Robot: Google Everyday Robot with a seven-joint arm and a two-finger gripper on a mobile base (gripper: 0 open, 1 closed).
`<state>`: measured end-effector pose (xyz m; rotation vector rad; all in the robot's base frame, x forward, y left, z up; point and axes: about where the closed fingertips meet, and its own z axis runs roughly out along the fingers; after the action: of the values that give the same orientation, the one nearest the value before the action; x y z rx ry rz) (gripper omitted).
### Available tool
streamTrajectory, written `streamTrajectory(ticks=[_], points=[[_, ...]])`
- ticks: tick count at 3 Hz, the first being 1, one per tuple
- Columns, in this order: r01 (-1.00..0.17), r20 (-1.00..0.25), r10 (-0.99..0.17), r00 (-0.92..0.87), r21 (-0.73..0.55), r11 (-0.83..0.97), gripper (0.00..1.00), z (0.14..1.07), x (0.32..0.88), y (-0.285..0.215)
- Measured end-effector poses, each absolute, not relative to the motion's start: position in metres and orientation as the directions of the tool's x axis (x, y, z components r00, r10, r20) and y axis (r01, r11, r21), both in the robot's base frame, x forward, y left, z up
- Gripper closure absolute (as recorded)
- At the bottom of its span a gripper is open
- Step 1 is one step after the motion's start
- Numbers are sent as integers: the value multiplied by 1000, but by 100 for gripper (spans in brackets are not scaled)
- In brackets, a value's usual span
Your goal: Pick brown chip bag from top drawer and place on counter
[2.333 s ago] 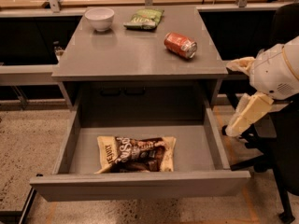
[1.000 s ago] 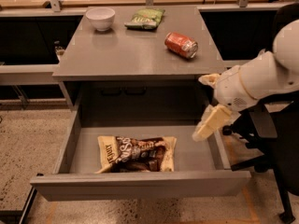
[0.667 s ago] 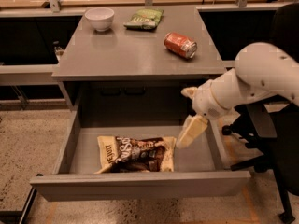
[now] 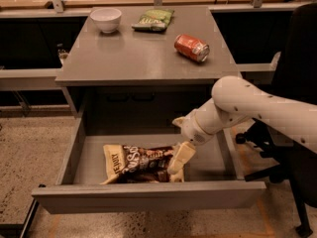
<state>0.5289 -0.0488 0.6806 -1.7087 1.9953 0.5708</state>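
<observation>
The brown chip bag (image 4: 141, 163) lies flat in the open top drawer (image 4: 148, 196), left of centre, with cream ends and white lettering. My gripper (image 4: 179, 158) reaches down into the drawer from the right on a white arm (image 4: 247, 108). It sits at the bag's right end, touching or just over it. The grey counter (image 4: 143, 53) is above the drawer.
On the counter stand a white bowl (image 4: 106, 19) at the back left, a green snack bag (image 4: 153, 19) at the back centre, and a red soda can (image 4: 192, 47) lying on its side at the right. A dark chair (image 4: 297, 83) is at the right.
My arm has swung left and down from beside the drawer into it, bringing the gripper to the bag's right end. The bag has not moved.
</observation>
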Motion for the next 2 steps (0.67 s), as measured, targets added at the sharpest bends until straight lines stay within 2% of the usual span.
streamTrajectory(ticks=[1,2], points=[[-985,-583,-794,-175,97,146,0,641,520,-30],[-973,-583,-780,-230,154,172,19,615,514,-25]])
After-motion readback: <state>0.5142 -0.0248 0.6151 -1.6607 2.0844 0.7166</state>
